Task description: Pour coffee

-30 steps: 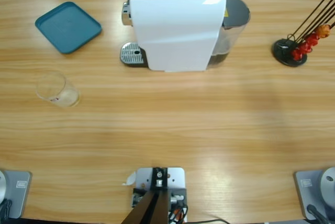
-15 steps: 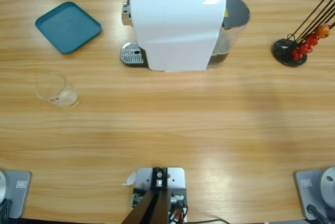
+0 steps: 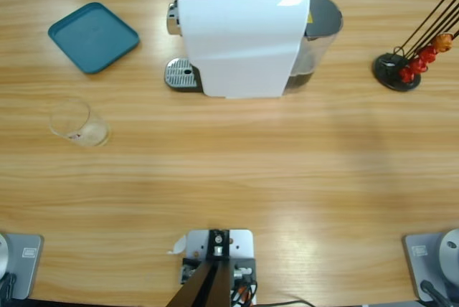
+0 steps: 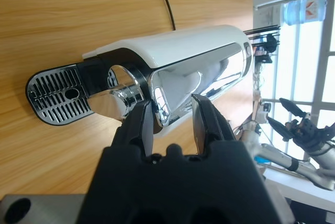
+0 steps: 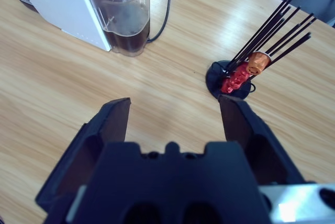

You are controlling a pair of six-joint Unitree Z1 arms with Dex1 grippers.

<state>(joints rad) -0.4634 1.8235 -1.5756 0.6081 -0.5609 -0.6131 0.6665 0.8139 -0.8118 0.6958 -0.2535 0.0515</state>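
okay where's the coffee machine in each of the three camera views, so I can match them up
High view: the coffee machine stands at the table's top middle, drip tray at its left.
Left wrist view: it lies sideways across the middle, just beyond the left hand.
Right wrist view: only its rear corner shows, top left.
Shared landmark: the capsule rack, in the high and right wrist views.

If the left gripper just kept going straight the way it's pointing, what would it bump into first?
Most likely the chrome lever on top of the white coffee machine. The left gripper points right at its front end, its slightly parted jaws either side of it. The depth is hard to judge.
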